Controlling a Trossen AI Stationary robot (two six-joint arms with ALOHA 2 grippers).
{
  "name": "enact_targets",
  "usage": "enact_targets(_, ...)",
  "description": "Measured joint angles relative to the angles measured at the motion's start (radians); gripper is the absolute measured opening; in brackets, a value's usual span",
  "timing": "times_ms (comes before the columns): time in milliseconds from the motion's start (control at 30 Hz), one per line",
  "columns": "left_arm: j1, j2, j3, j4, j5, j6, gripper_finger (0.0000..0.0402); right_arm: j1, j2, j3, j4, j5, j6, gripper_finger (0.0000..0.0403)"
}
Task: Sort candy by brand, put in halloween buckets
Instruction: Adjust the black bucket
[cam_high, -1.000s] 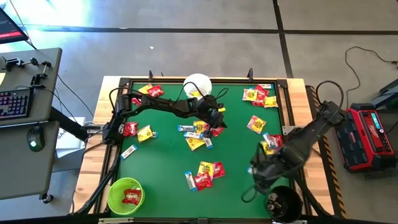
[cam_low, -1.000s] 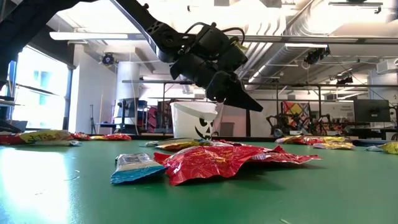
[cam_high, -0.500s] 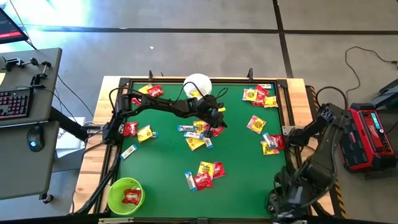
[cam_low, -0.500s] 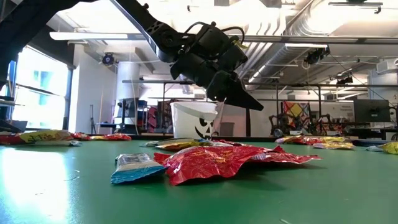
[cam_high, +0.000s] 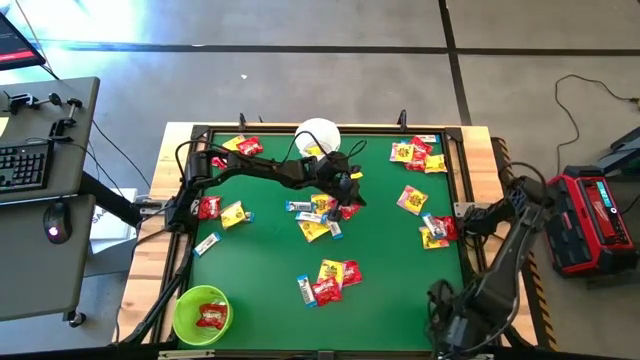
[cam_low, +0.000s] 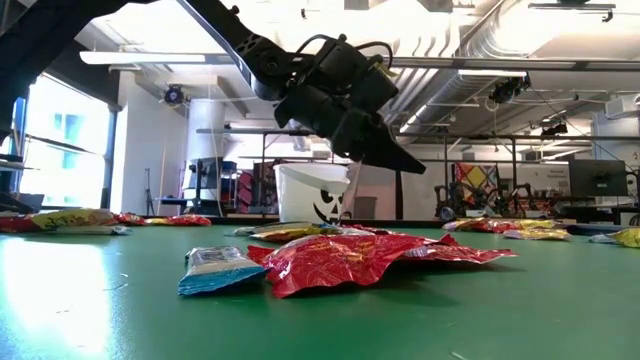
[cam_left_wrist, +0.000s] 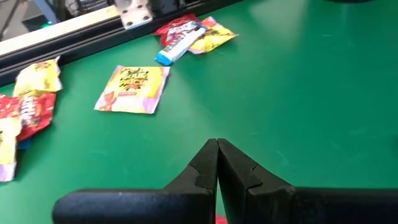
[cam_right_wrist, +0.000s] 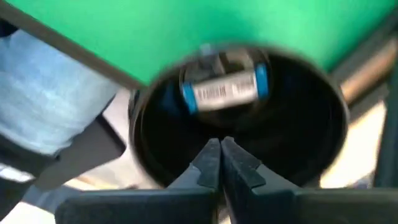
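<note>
Candy lies scattered over the green table: a middle pile (cam_high: 320, 218), a near cluster (cam_high: 328, 280) and groups at the far right (cam_high: 418, 155) and far left (cam_high: 240, 148). My left gripper (cam_high: 355, 195) hangs shut just above the middle pile, touching nothing. The white bucket (cam_high: 318, 135) stands at the far edge. The green bucket (cam_high: 202, 315), with a red packet inside, sits at the near left corner. My right gripper (cam_right_wrist: 219, 146) is shut and points down over the black bucket (cam_right_wrist: 317, 143) at the near right corner. A white-and-blue bar (cam_right_wrist: 227, 90) lies inside that bucket.
The left wrist view shows a yellow packet (cam_left_wrist: 132, 89) and a white-and-blue bar (cam_left_wrist: 179, 43) near the table's black rail. The right arm covers the black bucket in the high view. Something pale blue (cam_right_wrist: 50, 112) shows just off the table's edge. Bare green cloth lies between the piles.
My right arm has swung from over the table's right half toward the near right corner and come down over the black bucket, rolling its wrist, fingers shut throughout.
</note>
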Motion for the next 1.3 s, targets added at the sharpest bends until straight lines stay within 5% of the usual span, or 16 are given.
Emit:
enact_targets(333, 0.000, 0.000, 0.000, 0.081, 0.012, -0.035, 0.0000, -0.072, -0.042, -0.130, 0.061, 0.366, -0.334, 0.0000)
enact_targets(500, 0.000, 0.000, 0.000, 0.121, 0.013, -0.060, 0.0000, -0.126, -0.112, -0.186, 0.068, 0.425, -0.447, 0.0000)
enact_targets(933, 0.000, 0.000, 0.000, 0.118, 0.012, -0.060, 0.0000, -0.130, -0.146, -0.300, 0.191, 0.103, -0.333, 0.0000)
enact_targets(1300, 0.000, 0.000, 0.000, 0.110, 0.012, -0.059, 0.0000, -0.049, -0.146, -0.244, 0.161, -0.080, -0.151, 0.0000)
